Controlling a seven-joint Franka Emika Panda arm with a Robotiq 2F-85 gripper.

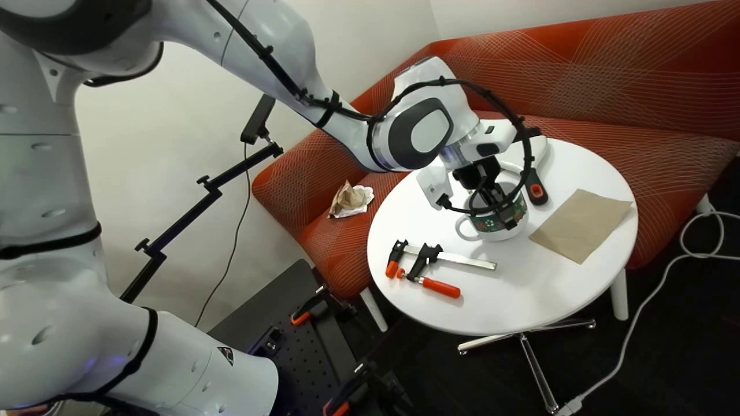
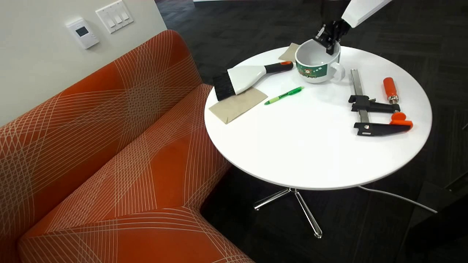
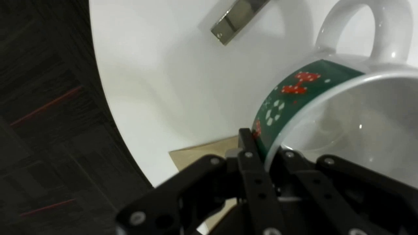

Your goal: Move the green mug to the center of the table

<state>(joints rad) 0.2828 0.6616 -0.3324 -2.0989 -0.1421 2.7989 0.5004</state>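
Gripper (image 3: 266, 153), in the wrist view, pinches the wall of the green mug (image 3: 339, 111), one finger outside and one inside; the mug's body spreads from the fingertips toward half past two, its handle (image 3: 393, 29) toward one o'clock.

In an exterior view the mug appears almost over the middle of the table (image 1: 537, 294), a clamp (image 1: 428, 257) near it at eight o'clock.

In an exterior view the green pen (image 2: 284, 95) lies between seven and eight o'clock from the mug, and the table's middle at six.

Whether the base touches the table I cannot tell; if raised, it probably needs only lowering, otherwise a short slide inward.
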